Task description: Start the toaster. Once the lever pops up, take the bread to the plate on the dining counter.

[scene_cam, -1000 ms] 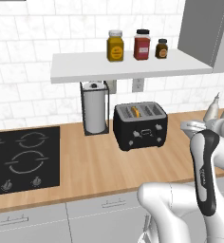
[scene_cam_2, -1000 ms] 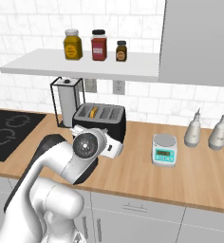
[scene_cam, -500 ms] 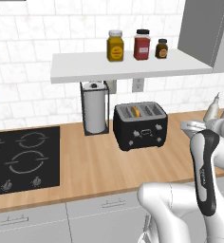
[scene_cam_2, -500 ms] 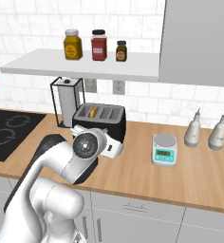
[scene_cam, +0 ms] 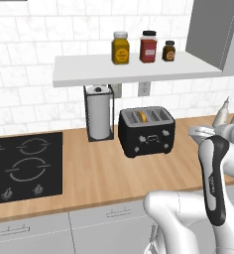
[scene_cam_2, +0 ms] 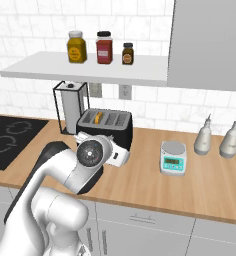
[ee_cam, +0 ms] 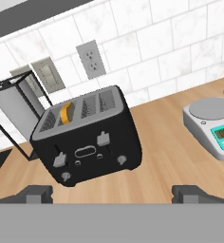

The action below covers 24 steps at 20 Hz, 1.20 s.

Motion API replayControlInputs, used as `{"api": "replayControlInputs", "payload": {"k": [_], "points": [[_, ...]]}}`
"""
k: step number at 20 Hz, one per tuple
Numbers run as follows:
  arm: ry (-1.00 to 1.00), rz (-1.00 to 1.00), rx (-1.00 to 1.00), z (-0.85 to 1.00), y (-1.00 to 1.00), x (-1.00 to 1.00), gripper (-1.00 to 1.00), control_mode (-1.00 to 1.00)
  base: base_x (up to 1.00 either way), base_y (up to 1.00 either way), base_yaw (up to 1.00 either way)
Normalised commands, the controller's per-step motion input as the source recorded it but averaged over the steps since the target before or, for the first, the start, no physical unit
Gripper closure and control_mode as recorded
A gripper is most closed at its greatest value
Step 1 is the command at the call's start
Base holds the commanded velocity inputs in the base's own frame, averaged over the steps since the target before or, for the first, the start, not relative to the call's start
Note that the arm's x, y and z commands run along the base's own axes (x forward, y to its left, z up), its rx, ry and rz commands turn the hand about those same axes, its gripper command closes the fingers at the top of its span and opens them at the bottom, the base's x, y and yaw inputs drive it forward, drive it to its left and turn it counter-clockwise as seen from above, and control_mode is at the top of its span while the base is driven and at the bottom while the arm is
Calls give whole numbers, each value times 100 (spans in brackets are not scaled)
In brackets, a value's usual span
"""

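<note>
While our gripper (ee_cam: 112, 193) hangs released with its 2 tips spread wide, toaster (ee_cam: 88, 142) ahead of us, apart, lever (ee_cam: 103, 138) facing us.

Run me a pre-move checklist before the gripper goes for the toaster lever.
1. Gripper open, nothing between the fingertips: ok.
2. Toaster upright on the counter, front facing the hand: ok.
3. Lever in sight on the toaster's front: ok. A second tab sits to its left in the hand view; which one serves the loaded slot: cannot tell.
4. Bread standing in a slot, its edge poking above the top: ok.
5. Path from hand to toaster front free of things: ok; the scale sits well off to the side.
6. Gripper touching the lever: not ok, a gap remains.
</note>
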Motion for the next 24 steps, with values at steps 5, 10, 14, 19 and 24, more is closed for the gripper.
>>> {"api": "replayControlInputs", "payload": {"k": [5,10,14,19,24], "points": [[0,0,0,0,0,0,-100,-100,0,0,0],[0,0,0,0,0,0,-100,-100,0,0,0],[0,0,0,0,0,0,-100,-100,0,0,0],[0,0,0,0,0,0,-100,-100,0,0,0],[0,0,0,0,0,0,-100,-100,0,0,0]]}}
